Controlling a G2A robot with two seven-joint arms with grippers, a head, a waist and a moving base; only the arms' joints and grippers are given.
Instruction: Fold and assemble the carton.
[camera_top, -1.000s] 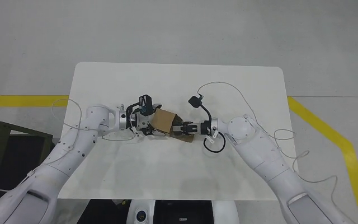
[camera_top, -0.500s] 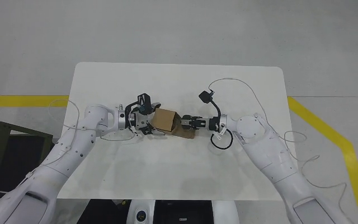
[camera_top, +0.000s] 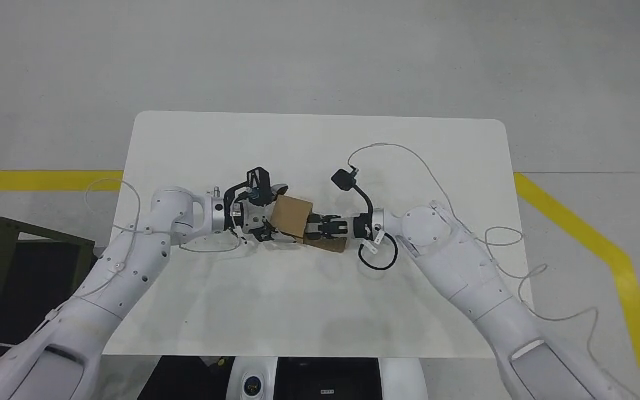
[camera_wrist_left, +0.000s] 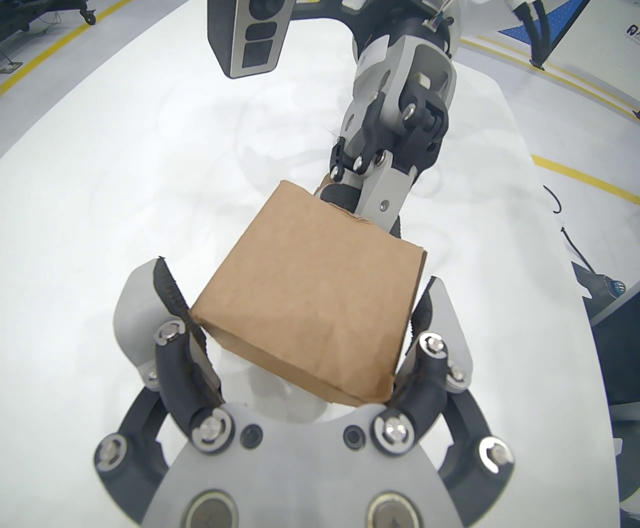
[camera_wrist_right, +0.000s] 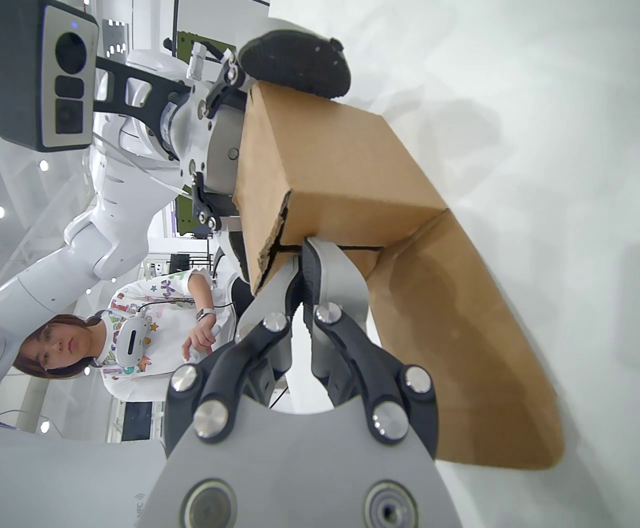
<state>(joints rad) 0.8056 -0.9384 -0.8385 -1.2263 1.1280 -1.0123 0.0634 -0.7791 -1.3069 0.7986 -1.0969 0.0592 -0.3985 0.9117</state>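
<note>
Left wrist view: the left gripper is open around the near end of the brown carton, one pad on each side. The carton sits at the middle of the white table. At its far end the right gripper has its fingers pressed together, tips touching the end seam, and a long flap lies open beside them.

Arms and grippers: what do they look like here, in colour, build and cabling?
The left arm and right arm have smooth white shells. The left gripper and right gripper each have a grey metal base, black linkages with silver bolts, and silver jaws lined with black ribbed pads. A black wrist camera rides on a bracket; thin pale cable loops off the right arm.
</note>
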